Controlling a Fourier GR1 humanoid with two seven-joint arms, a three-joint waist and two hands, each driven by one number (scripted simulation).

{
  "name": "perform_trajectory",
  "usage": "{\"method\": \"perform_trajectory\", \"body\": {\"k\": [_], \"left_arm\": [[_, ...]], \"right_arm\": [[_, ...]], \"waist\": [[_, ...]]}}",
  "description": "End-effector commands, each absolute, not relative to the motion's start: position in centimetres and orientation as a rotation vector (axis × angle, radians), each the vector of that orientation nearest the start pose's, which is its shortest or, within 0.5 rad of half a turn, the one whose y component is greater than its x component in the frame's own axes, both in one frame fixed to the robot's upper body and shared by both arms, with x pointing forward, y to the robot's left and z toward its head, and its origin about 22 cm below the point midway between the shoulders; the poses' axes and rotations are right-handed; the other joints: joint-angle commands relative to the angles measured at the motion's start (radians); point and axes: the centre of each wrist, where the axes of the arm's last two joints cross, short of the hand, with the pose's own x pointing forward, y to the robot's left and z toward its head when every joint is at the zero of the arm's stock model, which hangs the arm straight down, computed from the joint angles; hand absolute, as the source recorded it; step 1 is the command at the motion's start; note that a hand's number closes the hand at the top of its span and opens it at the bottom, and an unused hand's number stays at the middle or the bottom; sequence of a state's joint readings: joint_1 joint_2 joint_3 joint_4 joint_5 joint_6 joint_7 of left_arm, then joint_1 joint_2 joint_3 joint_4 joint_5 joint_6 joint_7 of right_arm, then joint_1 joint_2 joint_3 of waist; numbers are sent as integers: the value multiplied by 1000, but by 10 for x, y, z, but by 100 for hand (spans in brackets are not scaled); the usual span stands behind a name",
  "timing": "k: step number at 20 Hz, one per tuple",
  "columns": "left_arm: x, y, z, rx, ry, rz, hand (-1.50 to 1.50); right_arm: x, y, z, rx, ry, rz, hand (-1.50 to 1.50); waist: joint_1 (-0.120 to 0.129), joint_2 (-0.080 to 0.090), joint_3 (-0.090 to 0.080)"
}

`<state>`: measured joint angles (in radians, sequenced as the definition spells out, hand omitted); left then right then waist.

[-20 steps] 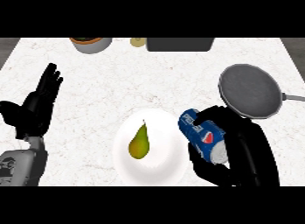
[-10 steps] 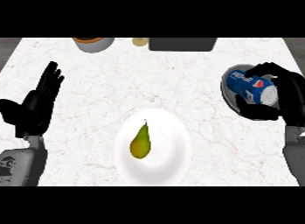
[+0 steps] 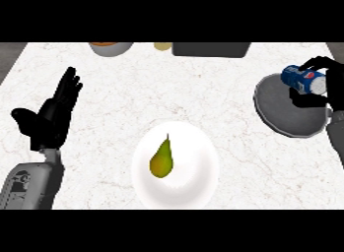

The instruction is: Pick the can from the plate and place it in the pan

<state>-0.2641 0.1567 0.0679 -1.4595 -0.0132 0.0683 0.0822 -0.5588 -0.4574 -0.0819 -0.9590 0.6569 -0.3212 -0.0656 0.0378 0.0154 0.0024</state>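
The right hand (image 3: 339, 88) has its fingers curled round the can (image 3: 303, 78), held over the far rim of the pan (image 3: 291, 110). Released here, the can, lying sideways, may roll off onto the counter (image 3: 203, 88). The left hand (image 3: 51, 115) rests open, well left of the pan.

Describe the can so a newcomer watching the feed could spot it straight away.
Look at the counter's right edge, where the grey round pan sits. At the pan's upper rim the right hand curls round the can, lying on its side. It is the only blue object, with a white end.
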Motion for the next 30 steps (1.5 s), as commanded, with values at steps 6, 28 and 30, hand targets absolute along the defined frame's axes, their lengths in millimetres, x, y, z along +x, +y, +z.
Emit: {"method": "perform_trajectory", "body": {"k": [6,28,30], "left_arm": [[311,244,57,150,-1655,-79,0],[296,263,31,187,-1624,-47,0],[298,278,54,235,-1616,-51,0]], "right_arm": [[390,-357,31,-974,-1546,448,150],[353,-433,15,-444,-1715,121,-150],[321,-448,-14,-351,-1719,137,-150]], "waist": [[30,13,4],[-25,-8,-1],[-31,-13,0]]}}
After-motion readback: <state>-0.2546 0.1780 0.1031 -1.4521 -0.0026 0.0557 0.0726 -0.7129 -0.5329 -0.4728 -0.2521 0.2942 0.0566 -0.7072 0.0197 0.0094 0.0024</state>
